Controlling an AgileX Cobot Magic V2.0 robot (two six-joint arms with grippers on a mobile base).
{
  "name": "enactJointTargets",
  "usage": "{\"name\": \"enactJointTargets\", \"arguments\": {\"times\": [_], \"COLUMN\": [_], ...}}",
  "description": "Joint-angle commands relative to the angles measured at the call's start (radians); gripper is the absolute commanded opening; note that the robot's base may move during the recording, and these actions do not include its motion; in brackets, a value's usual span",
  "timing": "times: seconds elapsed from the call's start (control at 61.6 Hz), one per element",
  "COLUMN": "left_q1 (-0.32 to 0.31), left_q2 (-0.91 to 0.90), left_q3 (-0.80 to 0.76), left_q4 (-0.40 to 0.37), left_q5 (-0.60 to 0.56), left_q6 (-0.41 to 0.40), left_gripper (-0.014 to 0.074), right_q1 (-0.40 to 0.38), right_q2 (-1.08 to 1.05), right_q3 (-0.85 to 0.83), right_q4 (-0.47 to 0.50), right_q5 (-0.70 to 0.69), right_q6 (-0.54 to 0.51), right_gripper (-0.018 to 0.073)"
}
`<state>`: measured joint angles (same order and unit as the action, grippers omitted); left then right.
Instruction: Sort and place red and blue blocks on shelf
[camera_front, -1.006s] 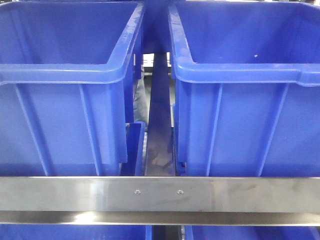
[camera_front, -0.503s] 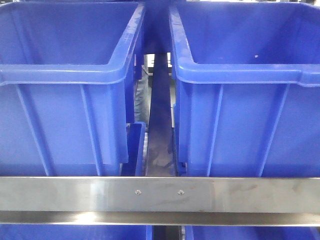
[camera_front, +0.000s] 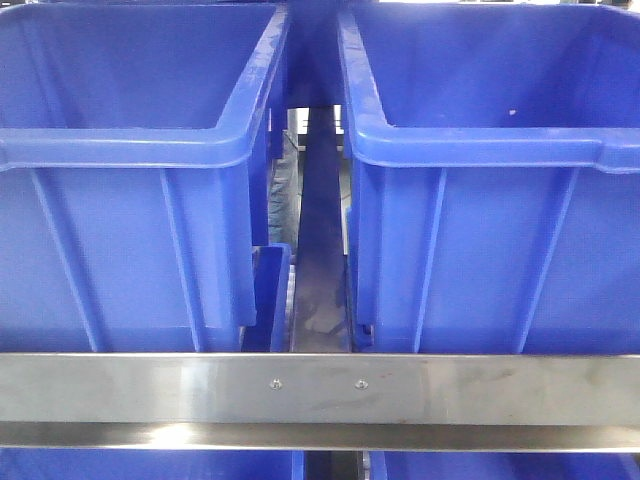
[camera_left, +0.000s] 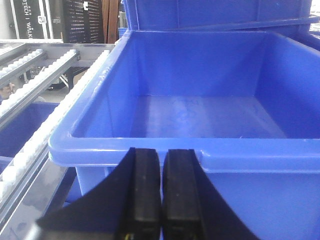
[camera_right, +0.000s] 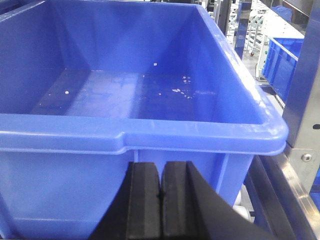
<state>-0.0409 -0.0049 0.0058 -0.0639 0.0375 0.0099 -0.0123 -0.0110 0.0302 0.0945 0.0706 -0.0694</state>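
Observation:
The red and blue blocks are out of view. The shelf fills the front view: a brushed steel front rail (camera_front: 320, 385) with two small screws, and behind it a left blue bin (camera_front: 130, 150) and a right blue bin (camera_front: 500, 150). My left gripper (camera_left: 161, 155) is shut with nothing between its black pads, just in front of a bin's near rim (camera_left: 200, 155); the bin's floor is bare. My right gripper (camera_right: 161, 167) is shut too, empty, below the near rim (camera_right: 150, 137) of another bin that holds only white specks.
A dark gap with a steel strip (camera_front: 320, 260) separates the two bins. Roller tracks (camera_left: 45, 80) run left of the left bin. A steel post (camera_right: 305, 120) and further blue bins (camera_right: 285, 65) stand to the right. More bins sit below the rail.

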Motion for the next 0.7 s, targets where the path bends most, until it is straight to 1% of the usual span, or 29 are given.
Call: {"name": "enactJointTargets", "arguments": {"times": [0.0,0.682], "left_q1": [0.000,0.000], "left_q2": [-0.017,-0.017], "left_q3": [0.027,0.027], "left_q4": [0.000,0.000], "left_q5": [-0.089,-0.089], "left_q6": [-0.010,-0.010], "left_gripper": [0.0123,0.0122], "right_q1": [-0.006,-0.006], "right_q2": [-0.019,-0.019], "right_q3": [-0.022,-0.022], "right_q4": [-0.008,-0.008], "right_q5": [-0.087,-0.087], "right_q6": [-0.004,-0.004], "right_gripper": [0.0057,0.0057]}}
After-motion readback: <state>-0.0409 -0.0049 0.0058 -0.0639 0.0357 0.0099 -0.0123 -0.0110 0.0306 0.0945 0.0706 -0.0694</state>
